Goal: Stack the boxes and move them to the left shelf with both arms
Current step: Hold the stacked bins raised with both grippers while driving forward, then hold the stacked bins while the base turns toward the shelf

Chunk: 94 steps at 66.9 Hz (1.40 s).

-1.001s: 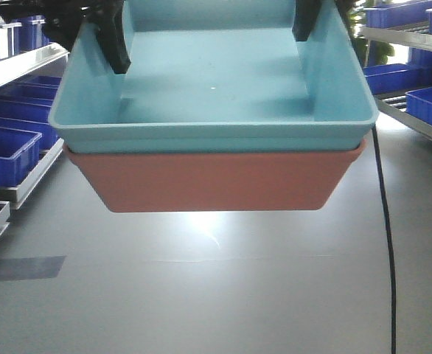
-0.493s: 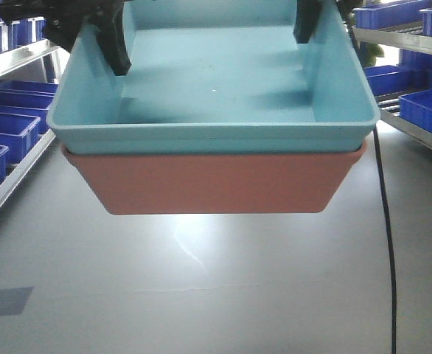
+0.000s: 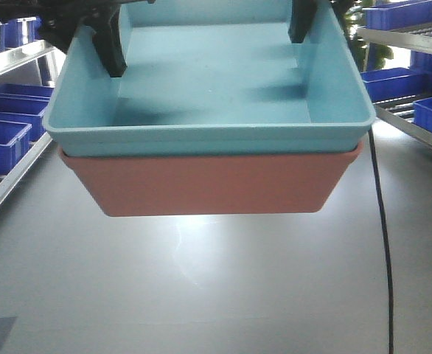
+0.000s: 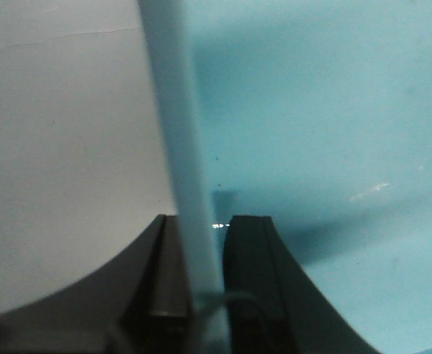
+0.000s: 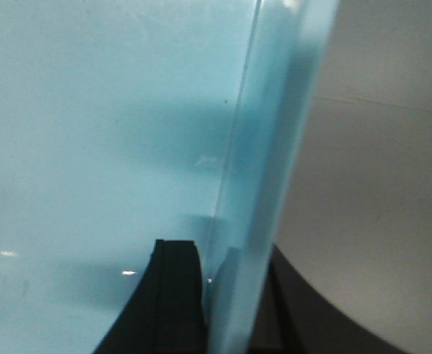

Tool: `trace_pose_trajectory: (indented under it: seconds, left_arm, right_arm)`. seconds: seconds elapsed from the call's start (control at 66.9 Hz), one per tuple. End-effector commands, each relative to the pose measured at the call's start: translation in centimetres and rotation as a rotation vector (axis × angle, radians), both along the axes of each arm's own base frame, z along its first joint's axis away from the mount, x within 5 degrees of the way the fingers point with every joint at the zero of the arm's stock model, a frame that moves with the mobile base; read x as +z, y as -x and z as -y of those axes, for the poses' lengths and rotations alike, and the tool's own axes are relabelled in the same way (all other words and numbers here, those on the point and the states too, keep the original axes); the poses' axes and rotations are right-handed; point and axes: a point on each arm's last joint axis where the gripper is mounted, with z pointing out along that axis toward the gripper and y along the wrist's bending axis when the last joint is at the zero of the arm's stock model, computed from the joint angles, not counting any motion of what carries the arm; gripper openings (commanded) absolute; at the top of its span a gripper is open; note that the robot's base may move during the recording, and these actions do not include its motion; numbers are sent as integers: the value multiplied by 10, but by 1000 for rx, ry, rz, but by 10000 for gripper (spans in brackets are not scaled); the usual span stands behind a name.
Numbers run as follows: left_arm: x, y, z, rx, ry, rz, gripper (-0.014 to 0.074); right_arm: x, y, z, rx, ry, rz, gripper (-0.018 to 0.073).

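Plainly saw sky-blue bin point(image 3: 216, 81) nested inside salmon-pink bin point(image 3: 208, 184), pink showing below blue rim. Found both held off grey floor point(image 3: 201, 295), centre of front view. Pinched blue bin's L wall w/ left gripper point(image 4: 201, 225): one finger inside, one outside, narrow gap. Same on R wall w/ right gripper point(image 5: 214, 254). Noted black cable point(image 3: 384, 243) hanging by R side. Spotted left shelf point(image 3: 17, 63) w/ dark blue crates point(image 3: 9, 136) well apart, far L.
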Motion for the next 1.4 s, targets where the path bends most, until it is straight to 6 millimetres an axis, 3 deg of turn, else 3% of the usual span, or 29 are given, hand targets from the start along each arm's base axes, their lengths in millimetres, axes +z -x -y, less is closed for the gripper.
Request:
trace_pose_trajectory:
  seconds: [0.0, 0.657, 1.15, 1.389]
  left_arm:
    - [53, 13, 14, -29, 207, 170, -3]
    - [53, 14, 14, -29, 216, 166, -3]
    - [53, 20, 15, -34, 247, 99, -3]
    - [61, 32, 17, -59, 245, 91, -3]
  right_arm:
    - [42, 13, -15, 60, -200, 148, 54]
    - [41, 18, -15, 74, -198, 94, 54]
    - [73, 41, 1, 72, -161, 159, 54]
    - [59, 45, 1, 74, -140, 112, 54]
